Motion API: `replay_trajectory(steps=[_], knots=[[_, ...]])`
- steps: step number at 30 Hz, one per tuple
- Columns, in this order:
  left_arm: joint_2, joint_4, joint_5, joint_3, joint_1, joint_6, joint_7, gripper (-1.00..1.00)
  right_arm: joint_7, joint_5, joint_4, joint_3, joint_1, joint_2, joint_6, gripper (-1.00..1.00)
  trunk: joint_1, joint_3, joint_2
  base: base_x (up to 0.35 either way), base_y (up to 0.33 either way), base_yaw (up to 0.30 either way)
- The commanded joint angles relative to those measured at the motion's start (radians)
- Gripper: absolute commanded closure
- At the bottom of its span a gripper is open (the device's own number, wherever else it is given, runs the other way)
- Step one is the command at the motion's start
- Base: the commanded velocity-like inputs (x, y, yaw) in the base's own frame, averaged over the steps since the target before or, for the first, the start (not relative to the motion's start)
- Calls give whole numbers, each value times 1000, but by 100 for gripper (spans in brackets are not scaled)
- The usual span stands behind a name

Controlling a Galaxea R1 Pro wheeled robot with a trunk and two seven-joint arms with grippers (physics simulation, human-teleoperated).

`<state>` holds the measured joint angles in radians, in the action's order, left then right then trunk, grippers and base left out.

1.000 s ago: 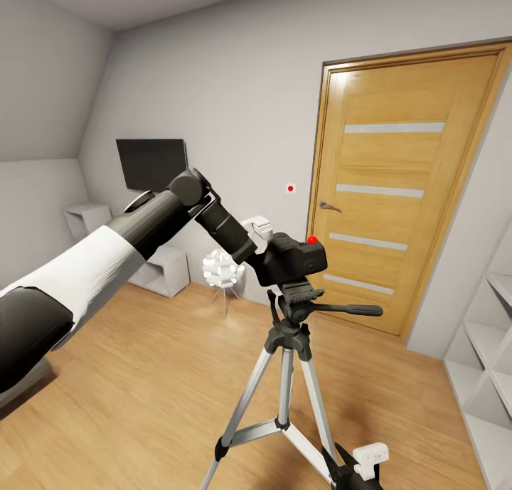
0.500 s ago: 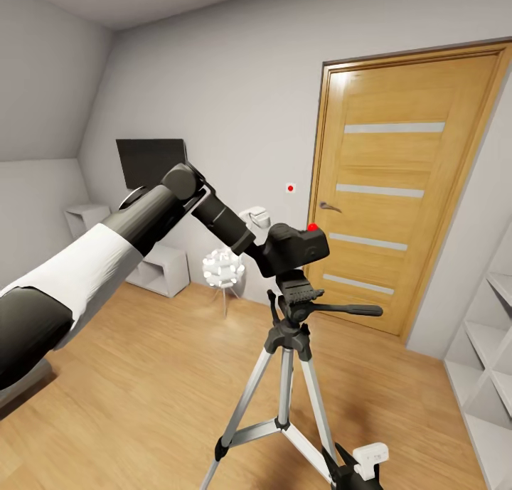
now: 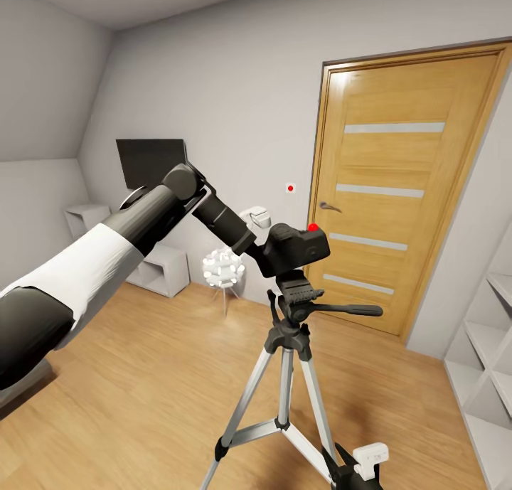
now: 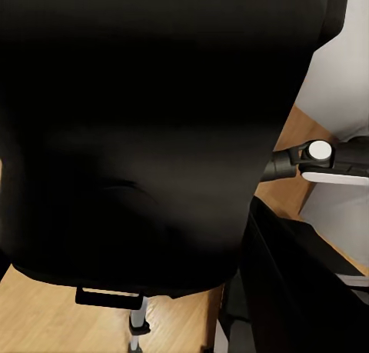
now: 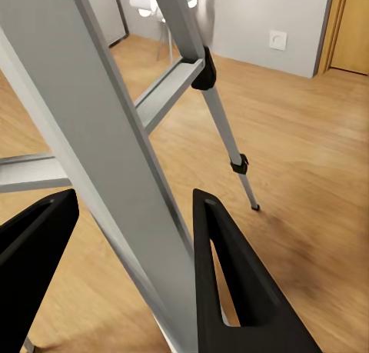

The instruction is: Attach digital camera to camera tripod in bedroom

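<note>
The black digital camera [image 3: 297, 250], red dot on top, hangs just above the black pan head [image 3: 296, 291] of the camera tripod [image 3: 286, 376]. My left gripper [image 3: 267, 254] is shut on the camera's left side, at the end of an arm reaching in from the lower left. The camera's dark body [image 4: 146, 130] blocks most of the left wrist view, with the tripod's top plate [image 4: 108, 297] under it. Low down, my right gripper [image 5: 134, 276] stands open with a silver tripod leg [image 5: 108, 161] running between its black fingers [image 5: 231, 276]. Its white wrist part [image 3: 370, 456] is beside the tripod's leg.
An oak door [image 3: 405, 191] with pale stripes stands behind the tripod. White cube shelving [image 3: 491, 355] lines the right wall. A dark screen [image 3: 151, 163], low white cubes [image 3: 162, 269] and a white globe lamp [image 3: 222, 268] sit along the back wall. Wood plank floor [image 3: 142, 390] lies open to the left.
The left arm has lifted the camera slightly off the tripod's head and tipped it more level. Over the last half second it has held still. The right gripper has not moved.
</note>
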<state>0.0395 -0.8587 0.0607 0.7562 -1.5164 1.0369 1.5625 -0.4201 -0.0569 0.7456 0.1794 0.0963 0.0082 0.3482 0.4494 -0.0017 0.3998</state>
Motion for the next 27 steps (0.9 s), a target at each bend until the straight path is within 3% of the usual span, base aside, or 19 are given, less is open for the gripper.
replay_trajectory(steps=[1,27], knots=[[0,-1,6,1,-1,10,8,100,9,-46,-17,6,0,1,-3,100,1,-1,0,0,0,0],[2,0,8,10,-1,10,8,100,9,-45,-17,6,0,1,-3,100,1,-1,0,0,0,0]])
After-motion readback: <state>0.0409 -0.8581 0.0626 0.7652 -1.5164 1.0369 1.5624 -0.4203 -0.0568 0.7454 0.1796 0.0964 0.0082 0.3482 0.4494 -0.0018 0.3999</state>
